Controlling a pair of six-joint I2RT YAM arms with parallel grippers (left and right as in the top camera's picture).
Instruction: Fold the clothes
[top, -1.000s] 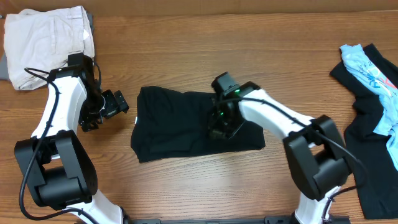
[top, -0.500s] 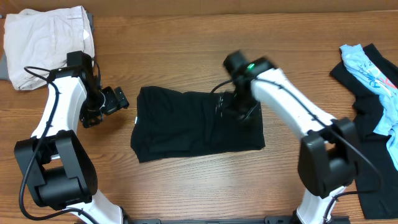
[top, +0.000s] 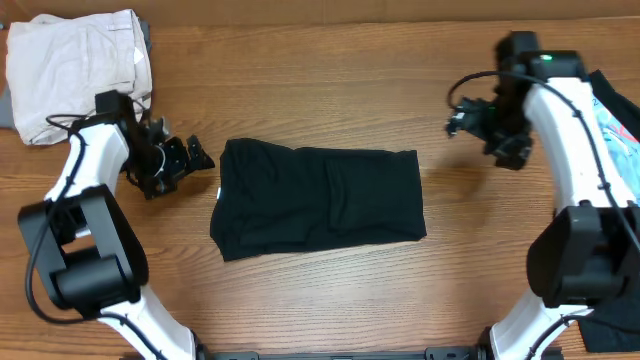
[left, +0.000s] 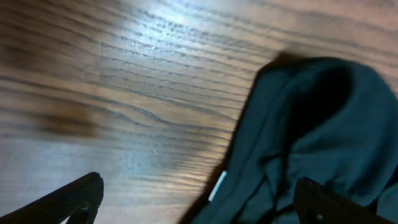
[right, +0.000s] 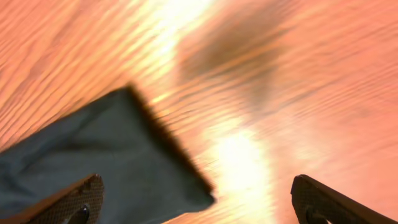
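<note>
While left tool (top: 199, 160) and right tool (top: 457, 119) gape, black garment (top: 320, 200) lies between.

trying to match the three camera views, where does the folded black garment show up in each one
Overhead: the folded black fabric garment lies flat at the centre of the picture.
Left wrist: it fills the lower right, with a small white label at its near edge.
Right wrist: one corner of it sits at the lower left.
Shared landmark: the brown wood-grain table under it in all three.
</note>
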